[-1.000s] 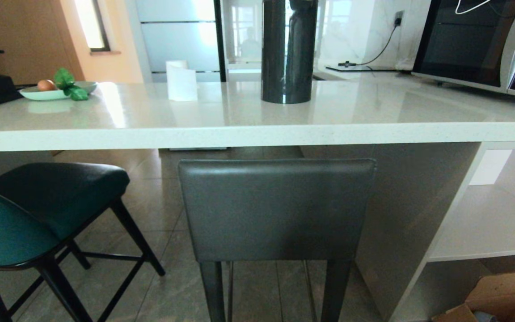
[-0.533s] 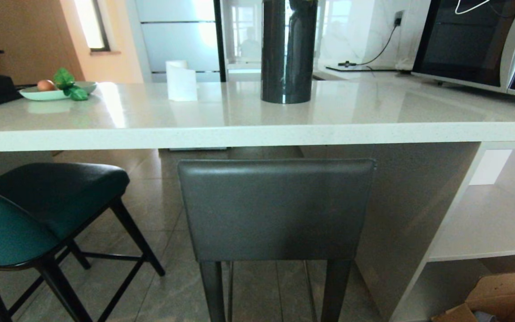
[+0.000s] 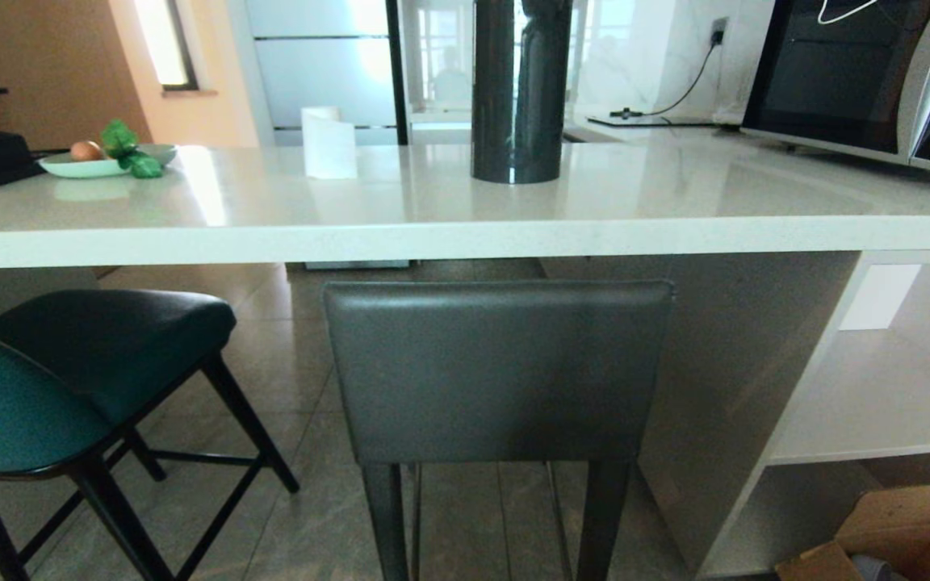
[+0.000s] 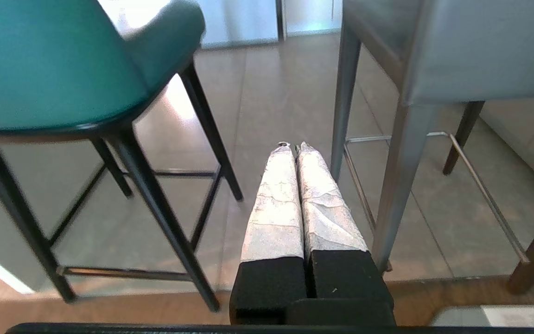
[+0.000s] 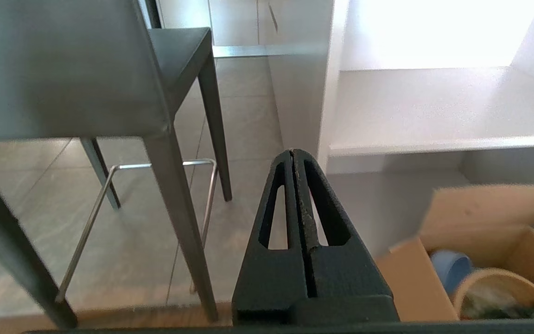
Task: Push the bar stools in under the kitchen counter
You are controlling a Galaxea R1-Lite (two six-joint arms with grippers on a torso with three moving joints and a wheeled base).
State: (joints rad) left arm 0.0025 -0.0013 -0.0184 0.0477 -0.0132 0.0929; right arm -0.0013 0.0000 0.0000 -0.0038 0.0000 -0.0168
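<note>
The grey bar stool (image 4: pixel 457 51) stands just beyond and beside our left tool (image 4: pixel 295 147), the teal bar stool (image 4: pixel 54 65) off its other side, both short of the tabletop (image 3: pixel 465 240). Both tools, the right tool (image 5: pixel 293 153) included, are closed and empty. We judge the stools stiff, top-heavy; push low on the backrest.

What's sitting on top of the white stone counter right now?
On the glossy white speckled stone counter: a pale green plate with an egg and green leaves, a white paper roll, a dark glossy cylinder, a microwave. Farther left, a black object is cropped.
</note>
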